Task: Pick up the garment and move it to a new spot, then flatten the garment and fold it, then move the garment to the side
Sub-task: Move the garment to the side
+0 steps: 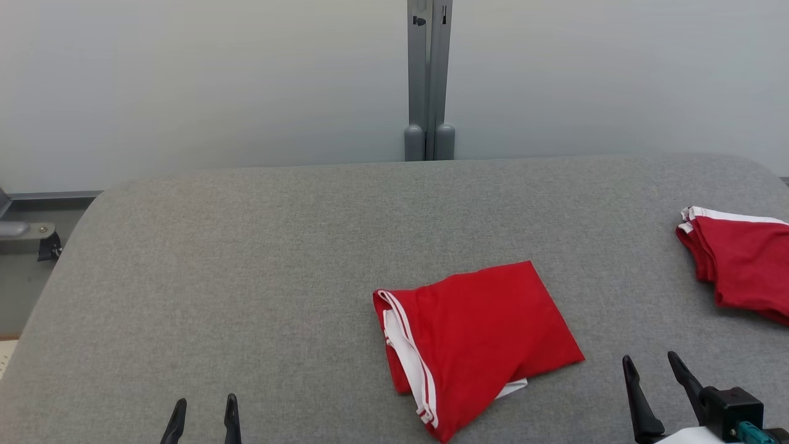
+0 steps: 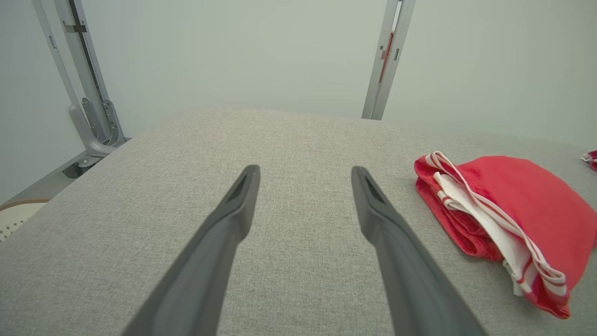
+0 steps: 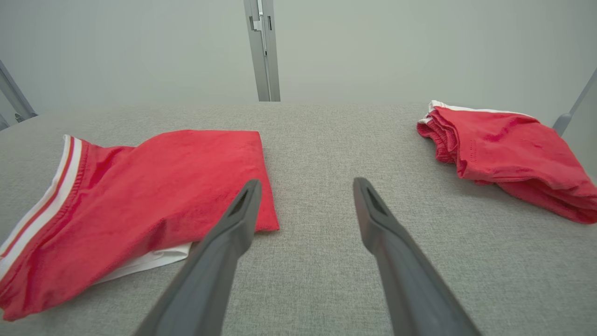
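1. Type of place: a robot laboratory or test bay, not a domestic or retail room.
2. Work surface: one wide table with rounded far corners, covered edge to edge in plain grey felt-like fabric.
3. Enclosure: smooth, pale, uniform wall panels stand directly behind the table's far edge.
4. Structure: a grey metal double post with rounded feet joins the panels at far centre. A metal bracket sits off the table's left edge. Slanted metal frame struts stand at the far left corner.
5. Contents: a folded red garment lies near the centre and a second red garment at the right edge, alike in colour and white trim.
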